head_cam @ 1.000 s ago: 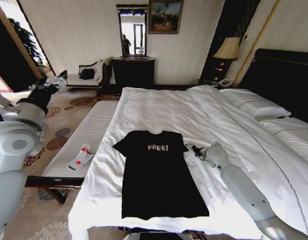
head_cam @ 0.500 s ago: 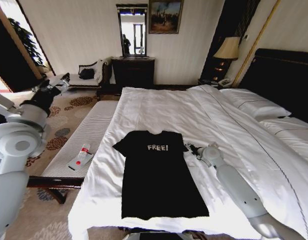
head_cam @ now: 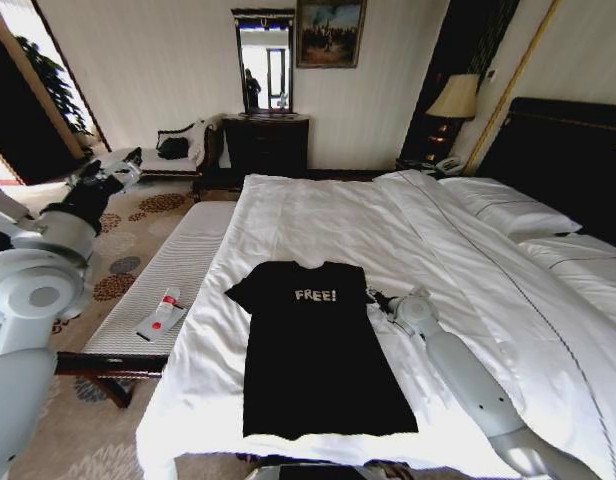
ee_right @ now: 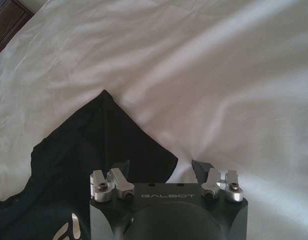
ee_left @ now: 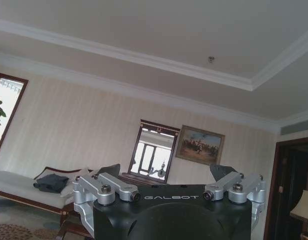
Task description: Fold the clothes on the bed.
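Black cotton lay flat on white sheets: the T-shirt point(head_cam: 318, 350) was spread face up near the foot of the bed point(head_cam: 508, 300), its collar toward the far wall and its hem close to the near edge, both short sleeves out to the sides. Small white letters across the chest read "FREE!". The cloth looked smooth over the body, with soft wrinkles in the sleeve seen in the right wrist view point(ee_right: 94, 150), where the sleeve's hem curved just ahead of the fingers. The right gripper point(head_cam: 381, 298) sat low on the sheet just beside the shirt's right sleeve, its arm reaching in from the near right corner; its jaws stood spread apart with the sleeve's edge between them, one finger point(ee_right: 120, 170) over the dark sleeve and the other over bare sheet. The word "GALBOT" could be read on the gripper body in both wrist views. The left gripper point(head_cam: 123, 165) was raised off to the left, well away from the bed and above the patterned carpet, pointing toward the far wall; its jaws point(ee_left: 164, 175) were also spread wide and held nothing. A narrow striped bench point(head_cam: 168, 275) ran along the left side of the bed with a small bottle point(head_cam: 166, 303) lying on it.
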